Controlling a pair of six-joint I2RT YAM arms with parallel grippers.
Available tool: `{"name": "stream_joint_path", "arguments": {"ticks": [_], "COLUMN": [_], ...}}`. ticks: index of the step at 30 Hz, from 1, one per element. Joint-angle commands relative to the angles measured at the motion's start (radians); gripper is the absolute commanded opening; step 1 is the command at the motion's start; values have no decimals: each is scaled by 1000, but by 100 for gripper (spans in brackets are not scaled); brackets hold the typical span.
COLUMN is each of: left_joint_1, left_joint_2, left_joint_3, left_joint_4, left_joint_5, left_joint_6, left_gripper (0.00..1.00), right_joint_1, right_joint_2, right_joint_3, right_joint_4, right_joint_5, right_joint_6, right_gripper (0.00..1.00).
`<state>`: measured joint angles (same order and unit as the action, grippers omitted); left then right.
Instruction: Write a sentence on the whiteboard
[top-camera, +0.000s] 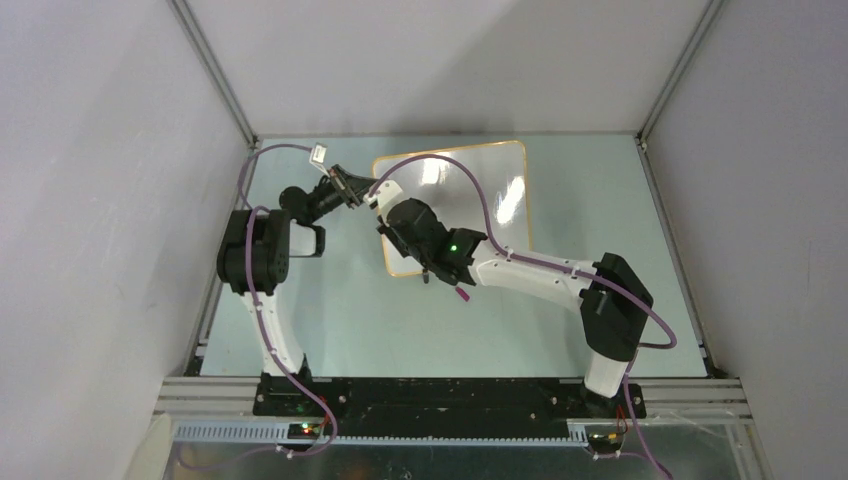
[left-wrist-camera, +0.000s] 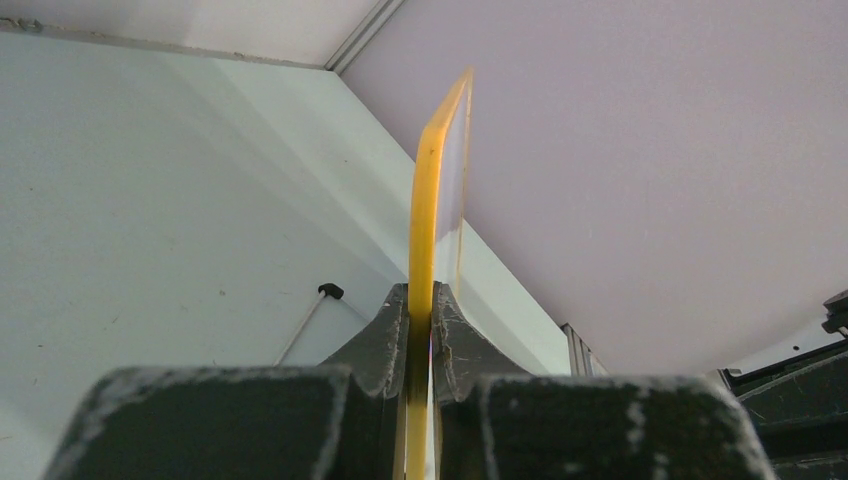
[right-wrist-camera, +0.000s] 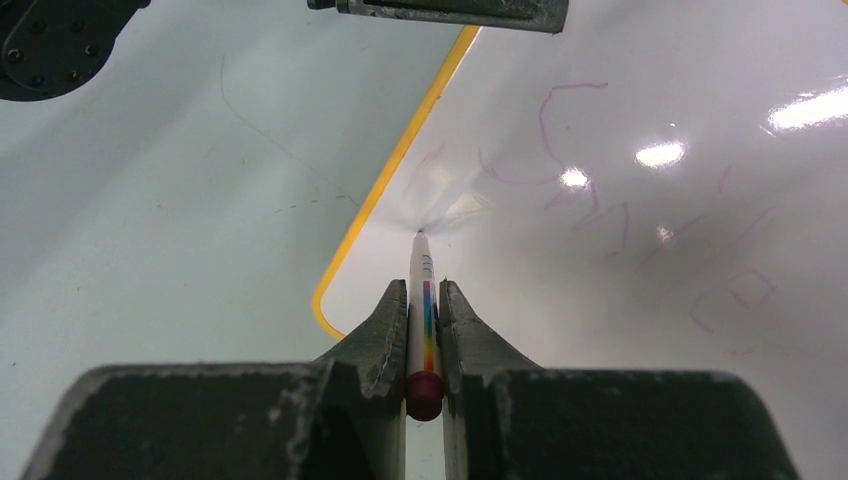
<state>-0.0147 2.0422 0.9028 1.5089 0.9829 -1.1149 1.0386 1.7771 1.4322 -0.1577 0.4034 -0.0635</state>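
Status: whiteboard (top-camera: 500, 165) is held up off the table (top-camera: 330, 320), centred toward the far edge, yellow frame all round. Left gripper (left-wrist-camera: 422, 300) is pinching the board's left frame edge near the far-left corner, jaws pressed onto the yellow rim from both sides. It looks like it's there as a brace so the board doesn't move. That edge is lifted off the table. Right gripper (right-wrist-camera: 425, 300) is clamped on a marker (right-wrist-camera: 422, 265) with a white barrel, a rainbow stripe and a dark red end cap at the back. The tip is down on the board close to the left frame edge, just in from the near-left corner. Tip and its reflection meet, so I read it as contact. Progress: thin purple strokes (right-wrist-camera: 570, 110) are scattered across the board to the right of and beyond the tip, letter-like loops and angles, but very faint and I can't read a word. My call is partway through — some characters are down, no legible full sentence. With the tip at the left margin on the near side, it looks set to write another row. Main risk is ink this faint staying unreadable.
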Motion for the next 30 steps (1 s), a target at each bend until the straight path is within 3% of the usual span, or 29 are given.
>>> {"name": "stream_joint_path", "arguments": {"ticks": [1,30], "left_joint_1": [-15,-14], "left_joint_2": [-5,-5], "left_joint_3": [-20,-18], "left_joint_4": [20,21], "left_joint_5": [58,59], "left_joint_6": [72,73], "left_gripper": [0,0], "right_joint_1": [6,-3], "right_joint_2": [25,-30], "right_joint_3": [47,-32], "right_joint_4": [3,-48], "right_joint_5": [16,41], "right_joint_6": [-4,18], "right_gripper": [0,0]}}
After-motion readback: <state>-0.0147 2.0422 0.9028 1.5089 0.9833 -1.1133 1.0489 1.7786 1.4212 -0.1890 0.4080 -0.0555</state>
